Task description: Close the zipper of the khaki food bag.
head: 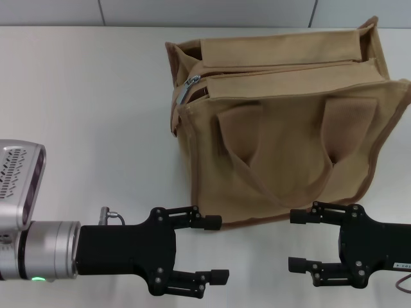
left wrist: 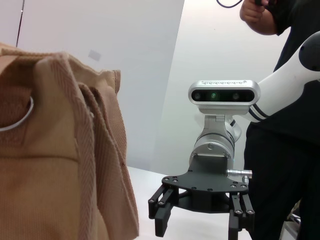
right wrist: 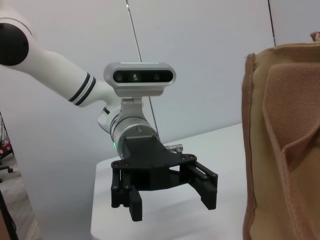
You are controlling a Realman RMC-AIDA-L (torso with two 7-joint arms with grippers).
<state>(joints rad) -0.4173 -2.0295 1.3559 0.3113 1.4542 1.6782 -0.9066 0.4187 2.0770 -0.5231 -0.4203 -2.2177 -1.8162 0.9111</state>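
Note:
The khaki food bag [head: 282, 147] stands upright on the white table, its two handles hanging down the front face. Its zipper [head: 276, 68] runs along the top and lies parted, with the silver pull tab [head: 191, 85] at the bag's left end. My left gripper [head: 217, 250] hovers open in front of the bag's lower left corner, fingers pointing right. My right gripper [head: 295, 240] is open too, in front of the lower right part, fingers pointing left. The left wrist view shows the bag [left wrist: 55, 165] close up with the right gripper [left wrist: 200, 222] beyond it. The right wrist view shows the left gripper [right wrist: 172, 200] beside the bag [right wrist: 285, 150].
The white table [head: 83, 102] extends left of the bag and ends at a wall behind it. A person in black [left wrist: 290, 165] stands past the right arm in the left wrist view.

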